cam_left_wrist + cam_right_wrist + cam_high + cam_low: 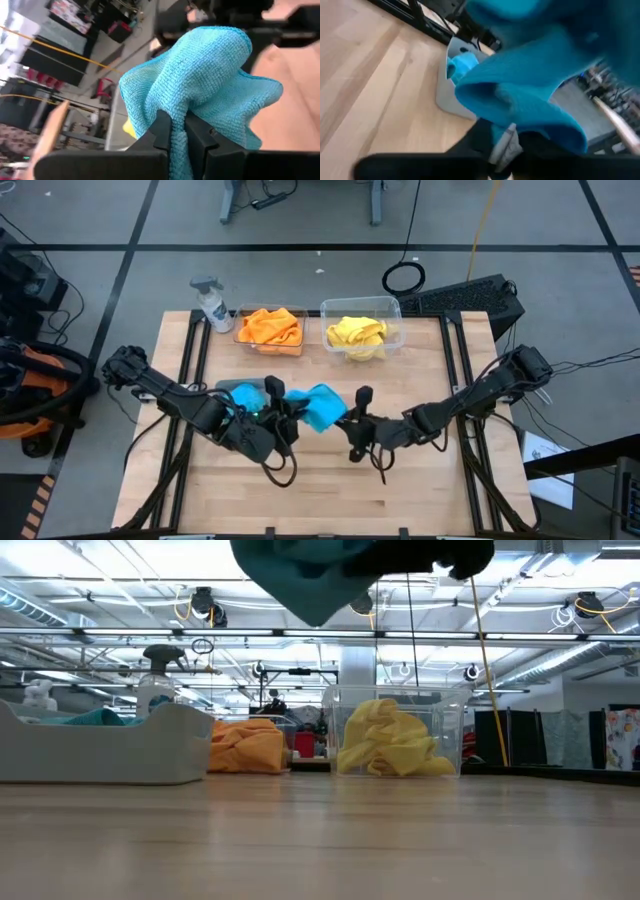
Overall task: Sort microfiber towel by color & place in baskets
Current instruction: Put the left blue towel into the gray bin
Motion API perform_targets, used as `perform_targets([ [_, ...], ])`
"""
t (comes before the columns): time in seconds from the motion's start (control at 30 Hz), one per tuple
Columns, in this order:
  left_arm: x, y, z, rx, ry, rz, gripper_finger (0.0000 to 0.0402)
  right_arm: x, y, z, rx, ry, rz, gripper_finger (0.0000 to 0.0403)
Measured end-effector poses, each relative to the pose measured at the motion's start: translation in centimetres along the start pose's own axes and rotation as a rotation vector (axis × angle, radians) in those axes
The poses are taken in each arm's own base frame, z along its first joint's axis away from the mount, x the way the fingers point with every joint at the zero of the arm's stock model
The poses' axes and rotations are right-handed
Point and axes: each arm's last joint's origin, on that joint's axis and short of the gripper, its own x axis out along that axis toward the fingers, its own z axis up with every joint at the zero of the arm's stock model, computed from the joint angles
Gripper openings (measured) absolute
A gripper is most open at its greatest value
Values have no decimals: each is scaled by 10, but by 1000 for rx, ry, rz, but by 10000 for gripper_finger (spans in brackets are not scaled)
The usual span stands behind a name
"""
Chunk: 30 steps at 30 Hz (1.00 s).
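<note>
Fuzzy bright blue microfiber towel (322, 408) is hanging in the air over the middle of the light wooden plank desk (330, 490), bunched up into soft folds, and you can see its fine looped weave really well from the left wrist camera. Only the left arm is gripping it. The left gripper (178, 131) is pinching a fold of it between its dark jaws, pressed tight on the cloth. The right gripper (506, 144) is closing on an edge of the same towel, jaws not yet squeezed together on it, coming in from the right side.

Containers: the clear plastic rectangular tub with rounded corners (361, 308) at the far side of the desk is holding a crumpled yellow microfiber cloth (357, 335). Just beside it on the left, a second see-through tub (270, 348) is holding a rumpled orange microfiber cloth (271, 326). A third tub (110, 755), looking whitish and frosted in the low view, is sitting nearer on the left, mostly under the left arm from above, with another bright blue cloth (462, 64) lying inside it.

A white plastic spray bottle with a grey trigger (213, 304) is standing upright at the far left corner, just beside the orange tub. Can't read any label on it.
</note>
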Motion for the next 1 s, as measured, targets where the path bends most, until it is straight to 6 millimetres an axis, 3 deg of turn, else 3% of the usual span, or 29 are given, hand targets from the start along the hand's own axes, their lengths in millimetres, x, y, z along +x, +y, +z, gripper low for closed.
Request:
perform_targets([
  [0.13, 6, 0, -5, -48, 28, -81, 27, -8, 7, 8, -70, -60, 8, 8],
  [0.57, 21, -6, -17, -97, 46, -256, 27, -14, 1, 28, -151, -212, -84, 53],
  [0.77, 26, -11, -24, -90, 59, -257, 27, -13, 0, 28, -171, -216, -87, 109],
  [1.0, 26, -12, -18, -92, -5, -314, 27, -11, -3, 28, -172, -220, -89, 225],
])
